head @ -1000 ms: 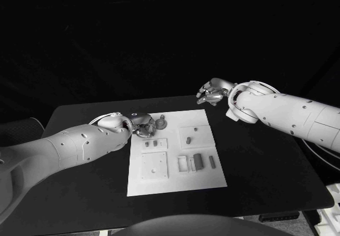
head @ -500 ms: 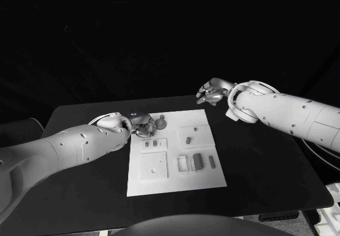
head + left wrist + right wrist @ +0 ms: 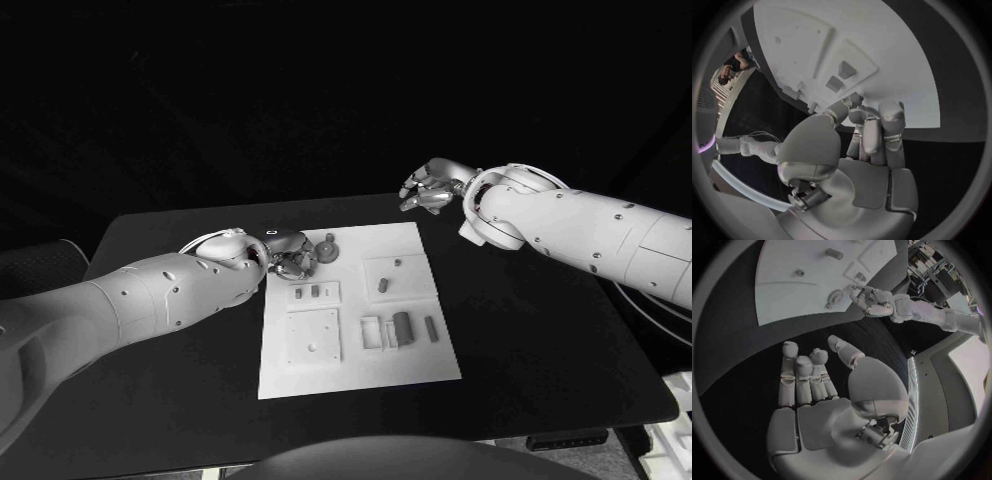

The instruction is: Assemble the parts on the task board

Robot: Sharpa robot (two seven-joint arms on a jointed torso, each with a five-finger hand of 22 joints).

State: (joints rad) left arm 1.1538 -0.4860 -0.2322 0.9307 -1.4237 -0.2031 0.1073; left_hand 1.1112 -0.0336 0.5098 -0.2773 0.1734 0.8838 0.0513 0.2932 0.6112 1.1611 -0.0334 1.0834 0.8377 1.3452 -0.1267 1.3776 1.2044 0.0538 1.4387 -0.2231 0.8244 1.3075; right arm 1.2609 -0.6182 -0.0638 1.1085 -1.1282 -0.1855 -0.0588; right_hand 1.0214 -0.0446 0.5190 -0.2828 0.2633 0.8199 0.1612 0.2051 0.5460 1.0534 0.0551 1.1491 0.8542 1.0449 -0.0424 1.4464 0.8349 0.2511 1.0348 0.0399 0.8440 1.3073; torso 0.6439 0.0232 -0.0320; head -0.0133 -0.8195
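Observation:
The white task board (image 3: 361, 365) lies in the middle of the table. A round grey part (image 3: 327, 249) rests at its far left corner. My left hand (image 3: 290, 256) hovers just beside that part, over the board's edge, with its fingers curled in against the thumb and nothing visible between them. The left wrist view shows those fingers (image 3: 871, 131) bent over the board (image 3: 892, 55) near two small pieces (image 3: 846, 69). My right hand (image 3: 430, 187) is raised beyond the far right corner, fingers apart, holding nothing. Its wrist view shows the round part (image 3: 835, 295) apart from the left hand (image 3: 877, 301).
On the board sit two small pieces on a raised tile (image 3: 307, 293), a peg on a square tile (image 3: 384, 285), a flat plate (image 3: 315, 336), a slotted holder (image 3: 381, 333) and a dark block (image 3: 402, 326). Black table (image 3: 548, 340) surrounds the board.
My left hand has not moved and is still beside the round part. The right hand stays where it was.

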